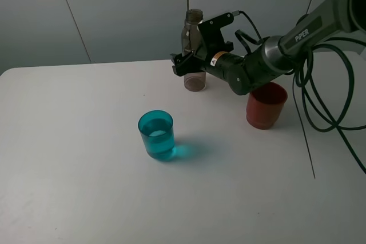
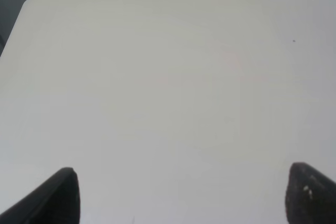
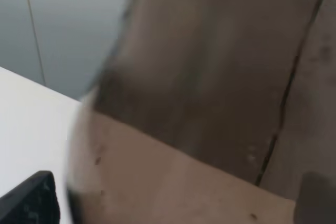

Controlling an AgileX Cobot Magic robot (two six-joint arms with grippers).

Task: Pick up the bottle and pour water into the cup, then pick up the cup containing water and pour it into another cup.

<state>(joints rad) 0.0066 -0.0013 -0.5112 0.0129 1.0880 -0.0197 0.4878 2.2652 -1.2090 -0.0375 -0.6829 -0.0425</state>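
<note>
Over on the left, the left gripper [image 2: 178,196] hangs above bare tabletop with its two dark fingertips [image 2: 60,198] spread wide and nothing between them; the high camera does not catch that arm at all.

Nearer the middle, the cup [image 1: 156,134] stands upright and alone toward the front, with water [image 1: 159,144] in it to about half its height and a teal glow cast on the surface beside it.

Behind it, toward the back edge, the bottle [image 1: 194,32] stands upright on its base. The right gripper [image 1: 187,64] straddles its middle with the jaws wide apart. In the wrist view a thin strip of white shows between one fingertip [image 3: 31,199] and the bottle's side, so it is not pinching.

The right arm [image 1: 286,44] reaches in low from the upper right, forearm almost level and wrist turned sideways. Another cup [image 1: 266,105] sits just under that forearm, well apart from the teal one. Black cables [image 1: 320,101] loop down beside it.

The table [image 1: 68,170] is plain white with a rounded corner at the far left. The wall [image 1: 114,10] behind is pale grey panelling with thin dark seams.
</note>
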